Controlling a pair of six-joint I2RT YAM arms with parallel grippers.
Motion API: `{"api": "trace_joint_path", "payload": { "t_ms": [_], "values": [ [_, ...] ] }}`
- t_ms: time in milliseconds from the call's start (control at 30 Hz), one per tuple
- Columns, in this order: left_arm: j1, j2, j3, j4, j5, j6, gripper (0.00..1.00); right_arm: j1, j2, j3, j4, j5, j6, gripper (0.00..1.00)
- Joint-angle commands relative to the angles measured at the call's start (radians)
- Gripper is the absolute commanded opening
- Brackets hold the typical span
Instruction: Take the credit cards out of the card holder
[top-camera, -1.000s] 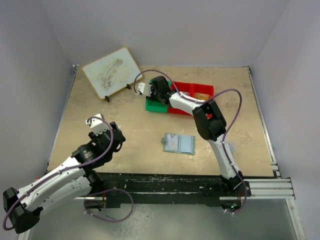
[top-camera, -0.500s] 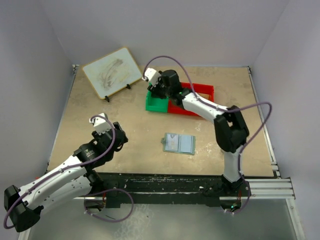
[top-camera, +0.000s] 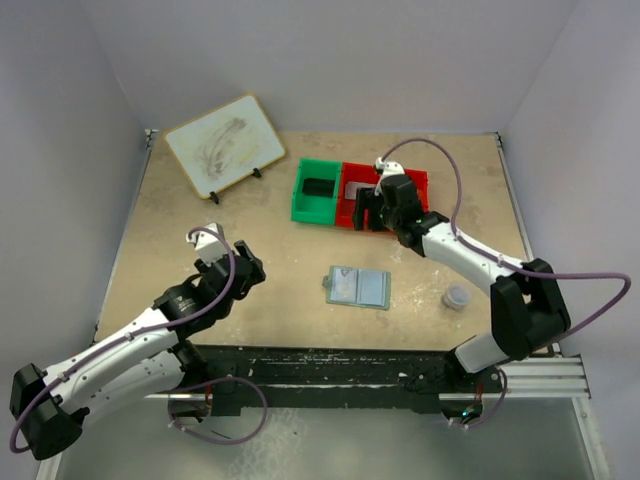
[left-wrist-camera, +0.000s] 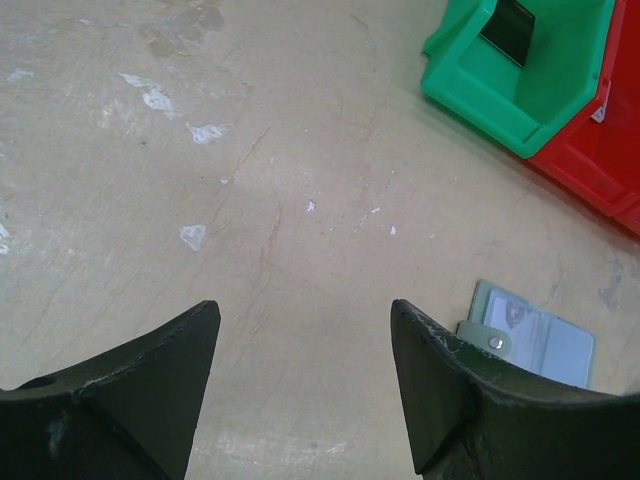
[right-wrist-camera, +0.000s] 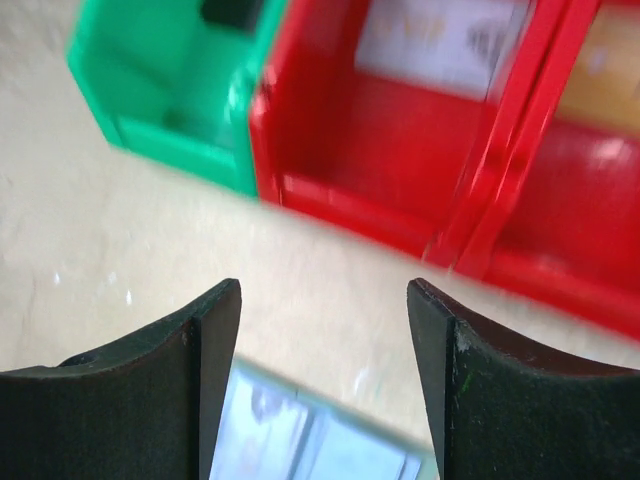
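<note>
Right end effector (top-camera: 370, 216) swung from green bin (top-camera: 312, 212) to red bin (top-camera: 412, 178); open, empty.

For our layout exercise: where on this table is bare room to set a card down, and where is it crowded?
Free: the patch between the board, the green bin and the left hand; the far right corner beside the red bins. Crowded: around the red bins, where the right hand hovers, and near the holder and small grey object.
</note>
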Motion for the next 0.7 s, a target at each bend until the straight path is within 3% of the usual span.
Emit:
{"api": "trace_joint_path", "payload": {
  "t_ms": [0, 300, 667],
  "values": [
    [0.002, 0.024, -0.018, 0.084, 0.027, -0.032, 0.67, 0.056, -0.102, -0.084, -0.074, -0.018, 0.193, 0.69],
    [0.002, 0.053, -0.044, 0.128, 0.037, -0.053, 0.65, 0.26, -0.202, -0.247, -0.177, 0.186, 0.418, 0.64],
    [0.002, 0.065, -0.044, 0.137, 0.048, -0.054, 0.65, 0.341, -0.079, -0.202, -0.237, 0.215, 0.431, 0.67]
  ]
}}
